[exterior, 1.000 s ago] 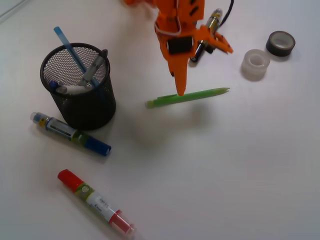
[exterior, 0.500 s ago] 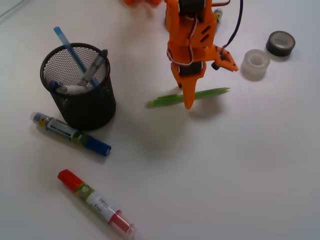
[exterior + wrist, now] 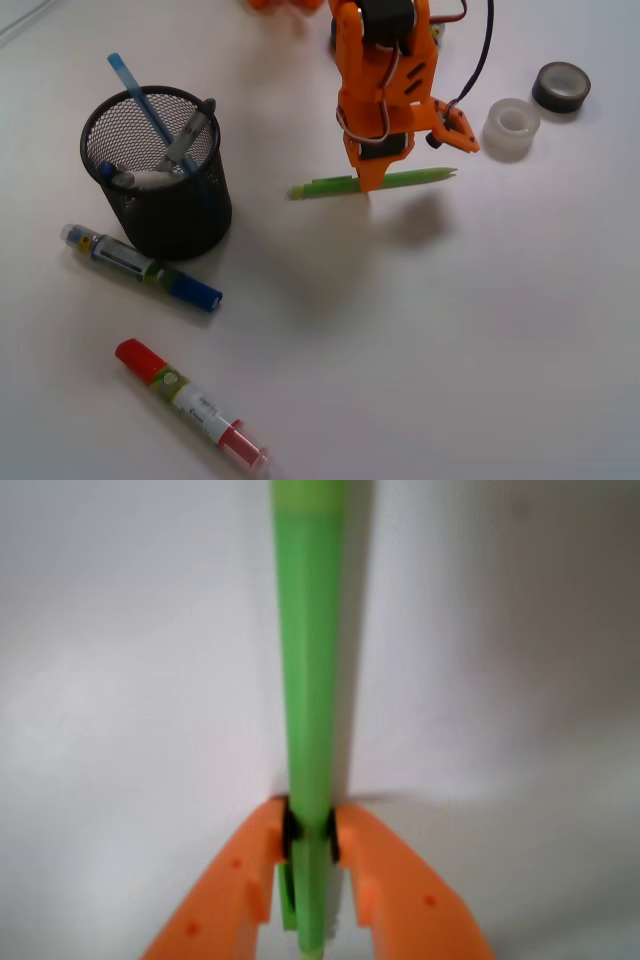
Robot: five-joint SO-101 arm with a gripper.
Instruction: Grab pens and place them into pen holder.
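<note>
A: What takes up most of the front view?

B: A black wire-mesh pen holder [image 3: 157,170] standing upright at the left of a white table [image 3: 450,340], with several slim pens leaning inside it. To its right an orange gripper [image 3: 366,182] points down at the table

A: What is it doing?

B: Its jaws are closed on a lime green pen [image 3: 375,182], roughly at mid-length. The wrist view shows the two orange fingertips [image 3: 255,855] pressed against either side of the green pen [image 3: 308,680]. The pen lies level at table height, well apart from the holder

A: So which step is this?

B: By my reading, the grasp on the last loose slim pen. Next it likely needs lifting above the rim, carrying left, tipping toward upright, and releasing without knocking the pens already inside
</note>
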